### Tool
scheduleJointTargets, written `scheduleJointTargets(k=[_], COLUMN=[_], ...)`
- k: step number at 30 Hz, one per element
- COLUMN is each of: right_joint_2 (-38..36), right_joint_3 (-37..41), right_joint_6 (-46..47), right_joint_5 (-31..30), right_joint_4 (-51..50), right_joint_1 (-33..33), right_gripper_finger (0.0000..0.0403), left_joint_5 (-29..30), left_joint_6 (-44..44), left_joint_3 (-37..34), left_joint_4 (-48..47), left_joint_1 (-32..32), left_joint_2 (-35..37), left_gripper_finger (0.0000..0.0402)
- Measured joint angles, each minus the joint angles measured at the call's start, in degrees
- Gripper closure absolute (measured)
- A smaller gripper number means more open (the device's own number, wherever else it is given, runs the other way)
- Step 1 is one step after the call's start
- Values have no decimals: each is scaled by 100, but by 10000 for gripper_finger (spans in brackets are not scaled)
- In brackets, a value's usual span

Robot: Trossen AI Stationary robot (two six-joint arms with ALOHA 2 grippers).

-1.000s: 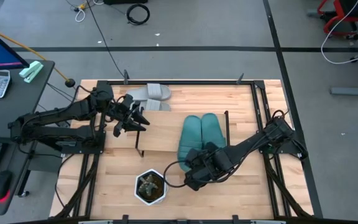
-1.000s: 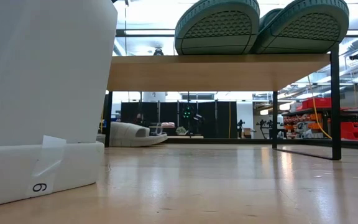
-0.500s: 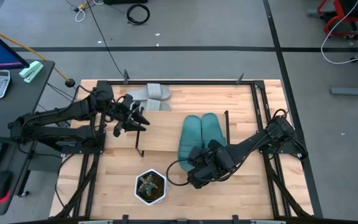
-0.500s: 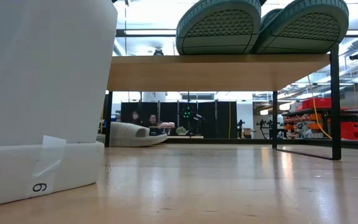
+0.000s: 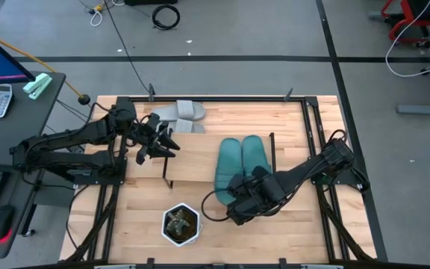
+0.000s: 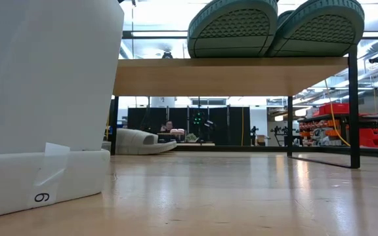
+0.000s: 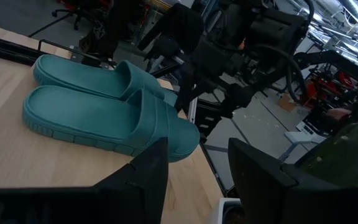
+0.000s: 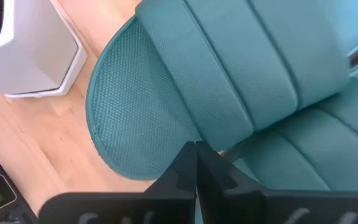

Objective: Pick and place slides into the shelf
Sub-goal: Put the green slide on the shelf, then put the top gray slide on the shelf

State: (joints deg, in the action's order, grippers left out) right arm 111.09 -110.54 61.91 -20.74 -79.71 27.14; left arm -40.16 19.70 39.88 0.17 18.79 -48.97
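The two teal slides (image 5: 239,158) lie side by side on the shelf (image 5: 191,170), their toe ends overhanging its near edge (image 6: 235,29). The grey pair (image 5: 179,113) lies on the table near its far edge, beyond the shelf's left end (image 6: 140,141). My right gripper (image 5: 237,200) is shut and hangs over the teal toes, pointing down (image 8: 195,152). My left gripper (image 5: 161,143) is open and hovers at the shelf's left end, facing the teal pair (image 7: 104,118) and holding nothing. My right gripper comes from above with its shut fingertips (image 8: 191,163) at the seam between the two teal toe ends (image 8: 166,124). I cannot tell whether they press on the rubber or hover just above it. Both slides lie flat on the shelf top.
A white hexagonal planter (image 5: 180,224) stands on the table by the near edge, left of my right gripper, and fills the low view's left side (image 6: 44,98). The shelf's thin black legs (image 6: 354,111) stand around open floor under the board. Bare tabletop lies right of the shelf.
My right gripper has crept a little toward the table's right edge, still shut. In the low view the left teal toe has slid slightly toward the other slide. My left arm has kept still.
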Motion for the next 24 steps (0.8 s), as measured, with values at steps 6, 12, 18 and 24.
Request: scheduleJointTargets(k=[6, 12, 18, 24], right_joint_2=[-29, -88, -116, -116], right_joint_3=[-74, -195, -590, -1173], right_joint_6=[-2, -59, -86, -96], right_joint_5=[44, 340, 392, 312], right_joint_4=[-170, -157, -121, -355], right_joint_1=[0, 133, 178, 210], right_gripper_finger=[398, 391, 390, 390], left_joint_5=[0, 0, 0, 52], left_joint_6=[0, 2, 1, -59], left_joint_3=[0, 0, 0, 0], left_joint_4=[3, 0, 4, 1], left_joint_1=[0, 2, 2, 34], left_joint_2=[-1, -2, -1, -7], left_gripper_finger=[230, 230, 230, 230])
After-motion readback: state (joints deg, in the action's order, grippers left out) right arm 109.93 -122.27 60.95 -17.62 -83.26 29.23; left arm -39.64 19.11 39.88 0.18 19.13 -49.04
